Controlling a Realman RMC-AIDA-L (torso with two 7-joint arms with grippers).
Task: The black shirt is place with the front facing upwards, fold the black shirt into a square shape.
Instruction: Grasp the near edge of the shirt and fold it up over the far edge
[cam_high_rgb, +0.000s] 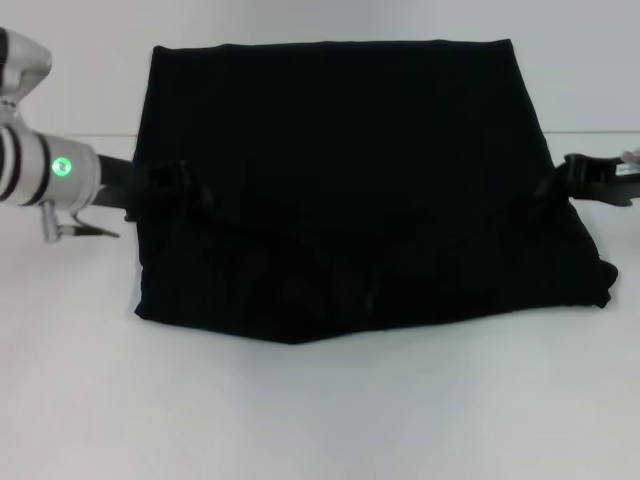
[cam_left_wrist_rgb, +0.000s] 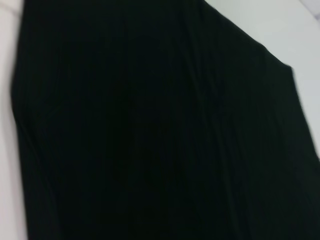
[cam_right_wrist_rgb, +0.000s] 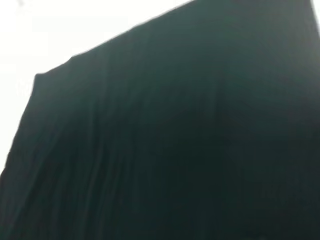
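Shirt fabric filled the middle of a white tabletop (cam_high_rgb: 320, 420): the black shirt (cam_high_rgb: 340, 180) lay as a broad, roughly rectangular block, its far edge straight, its near edge sagging into an uneven point. No lettering showed, so the sleeves and sides seemed already folded in, though it was still wider than a neat square. I judged at least one more fold and some tidying remained. The left end effector (cam_high_rgb: 165, 185) reached in at the shirt's left edge, and the right end effector (cam_high_rgb: 560, 180) at its right edge; I could not tell whether either was clenched or released against the dark cloth. Nothing else stood nearby to obstruct them.
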